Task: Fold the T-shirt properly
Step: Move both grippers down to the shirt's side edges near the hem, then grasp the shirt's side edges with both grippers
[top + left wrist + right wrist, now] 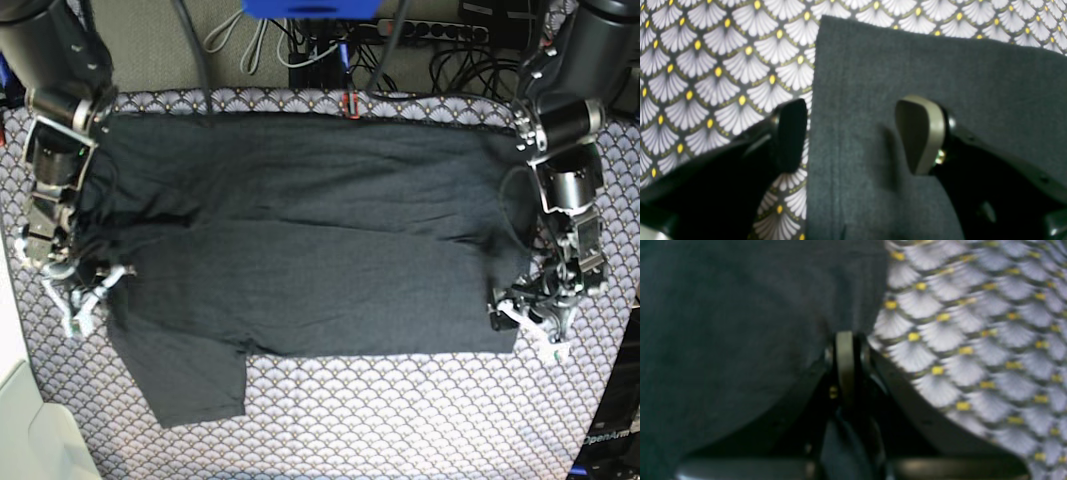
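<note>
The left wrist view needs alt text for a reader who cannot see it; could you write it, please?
The open left gripper straddles the straight edge of the dark grey T-shirt, one finger over the shirt and one over the scallop-patterned cloth beneath.

T-shirt (300, 240): plain dark charcoal grey, no graphic showing. Cloth (400, 420) under it: grey-white scallop fans, dark olive outlines, small yellow dot at each fan's base. Left hand (853, 136): black, one finger pad (920, 133) beige-olive. Right hand (845, 350): black, pale olive pad edge.
</note>
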Tool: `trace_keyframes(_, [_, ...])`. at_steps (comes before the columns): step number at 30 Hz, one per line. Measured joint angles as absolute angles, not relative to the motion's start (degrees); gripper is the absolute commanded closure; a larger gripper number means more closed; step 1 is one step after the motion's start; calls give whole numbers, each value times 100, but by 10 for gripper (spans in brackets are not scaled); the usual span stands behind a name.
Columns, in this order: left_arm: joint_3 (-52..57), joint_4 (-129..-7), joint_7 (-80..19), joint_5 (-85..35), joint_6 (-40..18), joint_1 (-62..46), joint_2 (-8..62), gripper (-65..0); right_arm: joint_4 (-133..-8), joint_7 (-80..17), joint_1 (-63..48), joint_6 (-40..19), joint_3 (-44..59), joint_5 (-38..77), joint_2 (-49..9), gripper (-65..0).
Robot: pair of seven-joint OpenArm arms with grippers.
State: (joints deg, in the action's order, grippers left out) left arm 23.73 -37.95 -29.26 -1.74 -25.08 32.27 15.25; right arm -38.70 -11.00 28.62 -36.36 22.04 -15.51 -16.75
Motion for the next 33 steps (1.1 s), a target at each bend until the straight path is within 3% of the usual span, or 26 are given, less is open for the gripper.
trace_keyframes(12, [2351,-3632,-2714,-163,-2510,3420,1507,-438,-3870,-1118,2864,-3669,2196,-1557,-1619,0])
trace_keyframes(18, [2351,-2941,-1975,-213,-1822,3673,1525,-438,-3872,-1092,2801,-3667,2196,-1564,-1616,0])
trace_keyframes(33, [1769,-2502,-1470,-237,-1750,3607,1492,-438,-3876,-1039,2770,-3664,1879,-1542,-1634,0])
